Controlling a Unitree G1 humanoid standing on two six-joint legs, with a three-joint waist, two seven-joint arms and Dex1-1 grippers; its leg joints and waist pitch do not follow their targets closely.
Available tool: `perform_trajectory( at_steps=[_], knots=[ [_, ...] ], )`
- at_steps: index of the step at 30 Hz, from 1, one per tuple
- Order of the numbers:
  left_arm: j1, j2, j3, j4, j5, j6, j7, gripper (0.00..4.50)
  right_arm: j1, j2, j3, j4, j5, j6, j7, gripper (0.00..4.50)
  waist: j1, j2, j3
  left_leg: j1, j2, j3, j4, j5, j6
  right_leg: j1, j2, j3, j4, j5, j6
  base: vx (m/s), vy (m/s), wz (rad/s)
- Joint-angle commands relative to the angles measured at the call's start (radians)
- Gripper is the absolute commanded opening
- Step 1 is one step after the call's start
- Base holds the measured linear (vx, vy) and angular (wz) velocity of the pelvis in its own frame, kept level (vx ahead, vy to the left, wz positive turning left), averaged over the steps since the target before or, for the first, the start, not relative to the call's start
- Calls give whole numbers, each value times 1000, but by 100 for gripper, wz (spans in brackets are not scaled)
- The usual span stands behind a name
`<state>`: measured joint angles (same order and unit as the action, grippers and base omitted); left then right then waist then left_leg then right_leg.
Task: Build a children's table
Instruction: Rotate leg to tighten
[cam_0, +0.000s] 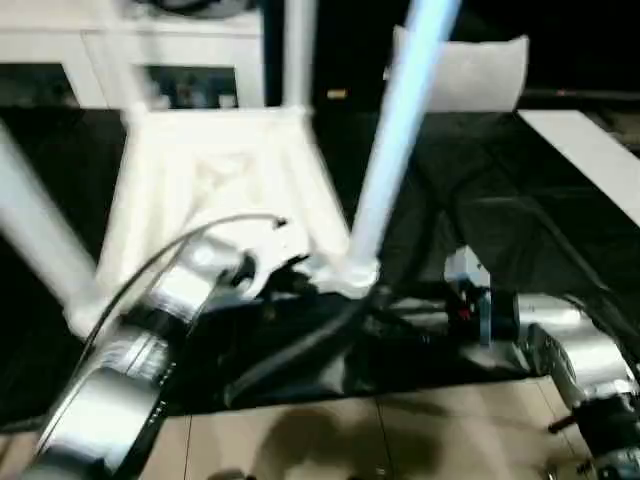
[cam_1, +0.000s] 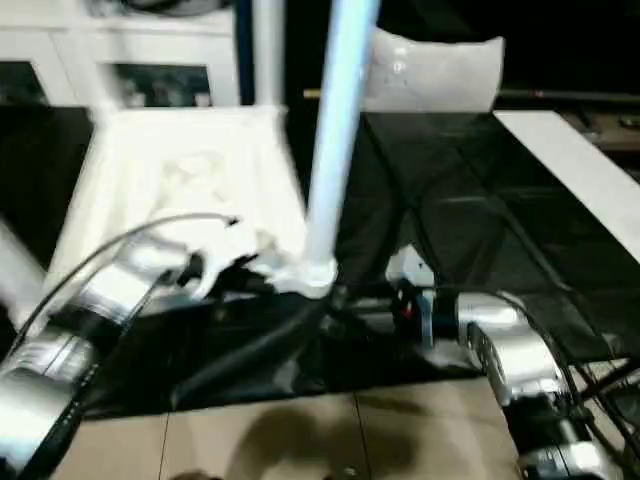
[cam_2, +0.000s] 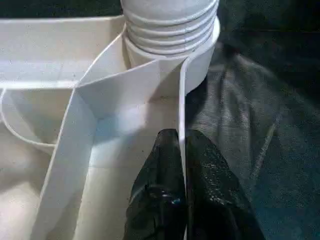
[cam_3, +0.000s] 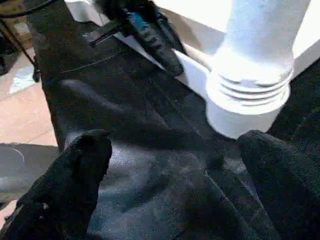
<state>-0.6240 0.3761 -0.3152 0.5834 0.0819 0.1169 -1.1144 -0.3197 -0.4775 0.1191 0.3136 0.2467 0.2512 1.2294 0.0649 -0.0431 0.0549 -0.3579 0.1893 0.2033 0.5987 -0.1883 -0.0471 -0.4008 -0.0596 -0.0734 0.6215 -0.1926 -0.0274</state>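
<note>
The children's table lies upside down on a black cloth, its ribbed white underside (cam_0: 215, 180) facing up. A long white leg (cam_0: 395, 130) stands in the near right corner socket (cam_0: 350, 272), its threaded end (cam_2: 170, 20) showing above the socket. Another leg (cam_0: 298, 50) rises at the far corner, and one (cam_0: 35, 230) slants at the left. My left gripper (cam_2: 181, 140) is shut on the top's thin rim (cam_2: 182, 100) just beside that socket. My right gripper (cam_3: 175, 145) stands open, its fingers apart, low over the cloth right before the same socket (cam_3: 247, 105).
A white cabinet with glass doors (cam_0: 100, 60) stands behind the table. A white sheet-like object (cam_0: 470, 70) sits at the back right and a white board (cam_0: 590, 160) runs along the right. The black cloth (cam_0: 480, 210) ends at a tiled floor (cam_0: 400, 440) in front.
</note>
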Motion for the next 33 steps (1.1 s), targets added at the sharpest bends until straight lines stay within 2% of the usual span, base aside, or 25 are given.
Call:
perform_trajectory(
  at_steps=[1,3,6,9,13,14,16,21,24,25,33],
  knots=[
    [62,16,-43,-56,-37,-96,-74,4,-10,-1,-3,-25,14,0,-4,450,11,-16,-60,3,50,-33,-62,-167,66,44,-93,54,-99,-361,-137,0,0,0],
    [104,42,-53,-131,-50,-117,-110,4,-11,3,-1,-27,13,2,-8,450,9,-12,-63,4,55,-32,-66,-149,65,45,-91,55,-87,-277,-163,0,0,0],
    [120,55,-45,-180,-33,-78,-93,4,-8,8,2,-34,15,3,-12,450,15,-8,-62,7,56,-28,-66,-152,62,45,-94,57,-84,-244,-181,0,0,0],
    [124,68,-47,-204,-7,-71,-75,4,-8,13,3,-37,16,4,-17,450,24,-7,-60,9,55,-28,-68,-157,53,44,-95,58,-88,-268,-169,0,0,0],
    [121,86,-62,-195,8,-107,-90,4,-16,17,-2,-37,14,-7,-26,450,25,-8,-60,9,53,-29,-69,-166,42,45,-94,58,-91,-285,-154,0,0,0],
    [119,86,-60,-190,7,-115,-92,4,-23,19,-5,-38,11,-17,-34,450,26,-4,-61,9,53,-30,-70,-167,40,45,-94,58,-91,-279,-154,0,0,0],
    [113,81,-56,-182,-3,-125,-98,4,-33,26,-12,-38,7,-32,-49,450,24,-7,-61,9,52,-29,-69,-166,37,46,-94,58,-89,-269,-156,0,0,0],
    [101,73,-58,-171,-50,-120,-178,4,-62,40,-19,-17,14,-47,-45,450,25,-5,-63,10,52,-28,-69,-156,34,46,-93,59,-85,-243,-168,0,0,0],
    [90,82,-87,-158,-56,-150,-243,0,-93,41,-10,15,25,-52,-4,411,28,-3,-64,11,52,-26,-67,-150,40,46,-92,59,-82,-213,-183,0,0,0],
    [80,93,-112,-150,-45,-170,-279,0,-112,30,13,34,31,-39,46,411,31,-1,-64,10,54,-25,-67,-153,43,48,-91,57,-81,-209,-188,0,0,0],
    [41,92,-130,-111,-20,-199,-320,0,-154,8,60,76,39,3,168,332,50,1,-66,13,57,-25,-66,-155,31,48,-94,57,-78,-206,-191,0,0,0]
  ],
)
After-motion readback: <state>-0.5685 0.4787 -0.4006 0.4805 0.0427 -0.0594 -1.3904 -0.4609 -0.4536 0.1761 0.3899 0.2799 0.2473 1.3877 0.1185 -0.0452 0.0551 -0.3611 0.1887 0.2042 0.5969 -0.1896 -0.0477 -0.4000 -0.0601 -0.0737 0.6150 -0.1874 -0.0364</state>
